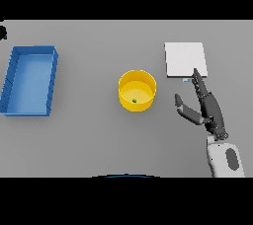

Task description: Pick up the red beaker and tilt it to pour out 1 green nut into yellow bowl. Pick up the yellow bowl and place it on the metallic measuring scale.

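Bowl: yellow bowl [137, 91] stands upright near the middle of the grey table [99, 140], apart from everything else.
Nut: one small green nut [134, 101] lies on the bowl's inner floor, toward its near side.
Scale: metallic measuring scale [185, 59], a pale square plate, lies flat to the far right of the bowl, with a gap of bare table between the two.
Right hand: right hand [207, 108] comes in from the lower right on a white and grey arm [225, 160]; its fingers are straight and spread loosely, the thumb out to the left toward the bowl, holding nothing. The longest fingertip reaches the near edge of the scale; whether it touches the plate is unclear.
Hand to bowl: the thumb tip is near the bowl's right side but apart from it.
Tray: blue tray [15, 78], a rectangular open box, sits at the far left, well apart from the bowl.
Beaker: no red beaker shows on the table.
Left hand: only a small black part shows at the upper left edge.
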